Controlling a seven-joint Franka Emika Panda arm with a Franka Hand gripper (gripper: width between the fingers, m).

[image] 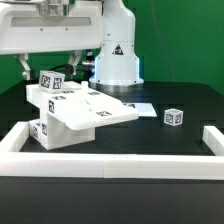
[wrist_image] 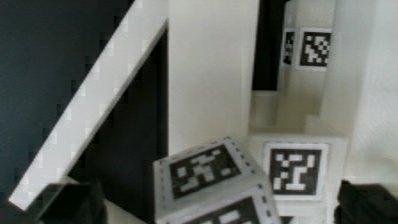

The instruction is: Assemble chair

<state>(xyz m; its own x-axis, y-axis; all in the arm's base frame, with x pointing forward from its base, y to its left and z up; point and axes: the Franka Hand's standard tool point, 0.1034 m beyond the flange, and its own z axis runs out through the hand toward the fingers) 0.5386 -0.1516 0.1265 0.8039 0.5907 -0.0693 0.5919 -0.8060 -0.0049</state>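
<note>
The chair's matte white parts [image: 70, 112] stand partly joined at the exterior view's left, a flat seat panel [image: 105, 110] jutting toward the middle. My gripper [image: 60, 68] hangs just above the tagged upper end of this cluster. In the wrist view a tagged white block [wrist_image: 222, 178] sits between my dark fingers [wrist_image: 68, 200], and the gripper [wrist_image: 222, 208] is open with gaps on both sides. Long white bars [wrist_image: 205, 70] and another tag [wrist_image: 317, 47] lie beyond it. One small tagged piece [image: 174, 117] lies alone at the exterior view's right.
White border rails run along the front [image: 110, 166], the left [image: 18, 135] and the right [image: 210, 140] of the black table. The marker board [image: 142, 106] lies flat behind the seat panel. The robot base [image: 118, 55] stands at the back.
</note>
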